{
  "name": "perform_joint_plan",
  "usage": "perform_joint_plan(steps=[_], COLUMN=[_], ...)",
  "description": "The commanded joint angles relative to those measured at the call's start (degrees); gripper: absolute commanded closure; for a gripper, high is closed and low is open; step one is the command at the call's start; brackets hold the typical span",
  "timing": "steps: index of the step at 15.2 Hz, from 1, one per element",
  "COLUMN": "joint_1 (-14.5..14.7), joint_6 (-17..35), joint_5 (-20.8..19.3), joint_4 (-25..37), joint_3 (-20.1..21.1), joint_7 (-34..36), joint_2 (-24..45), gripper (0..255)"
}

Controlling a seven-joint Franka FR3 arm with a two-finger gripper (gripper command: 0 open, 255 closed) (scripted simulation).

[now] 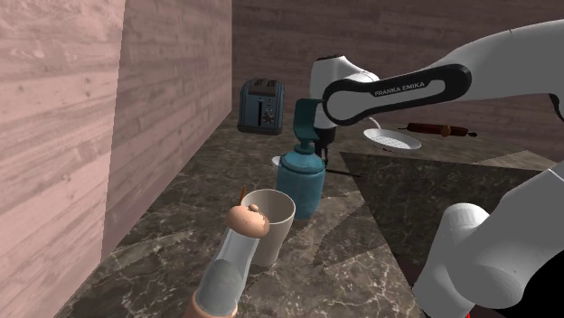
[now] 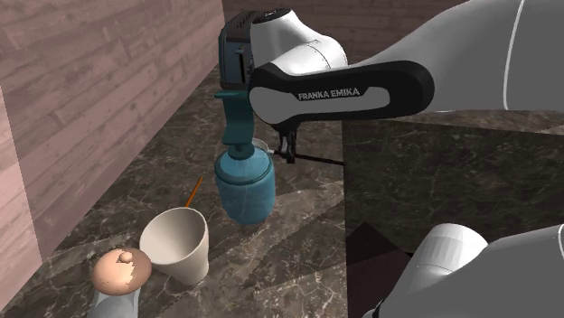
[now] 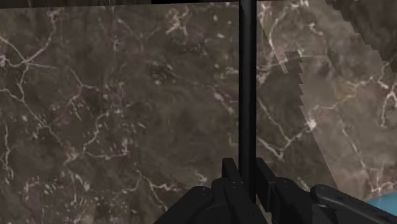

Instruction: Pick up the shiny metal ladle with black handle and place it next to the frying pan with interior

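Item — ladle (image 3: 248,95): we log its thin black handle pinched between the pincer's (image 3: 248,175) fingers, above the dark marbled desk (image 3: 114,114) — just beside a teal jar (image 1: 301,181).

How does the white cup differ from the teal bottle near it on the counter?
The white cup is plain white; the teal bottle is blue-green. The cup is wide and open on top; the bottle narrows to a neck. The bottle stands taller than the cup. Both stand upright on the dark marbled counter.
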Motion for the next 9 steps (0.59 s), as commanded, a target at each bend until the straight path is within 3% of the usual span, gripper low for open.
perform_joint_plan(steps=[1, 9], joint_1=[0.11, 0.26], joint_6=[-1.73, -7.91], joint_5=[0.2, 0.68], joint_4=[1.46, 7.12], joint_3=[0.23, 0.7], joint_7=[-0.1, -0.93], joint_2=[-0.25, -0.82], gripper=[255, 255])
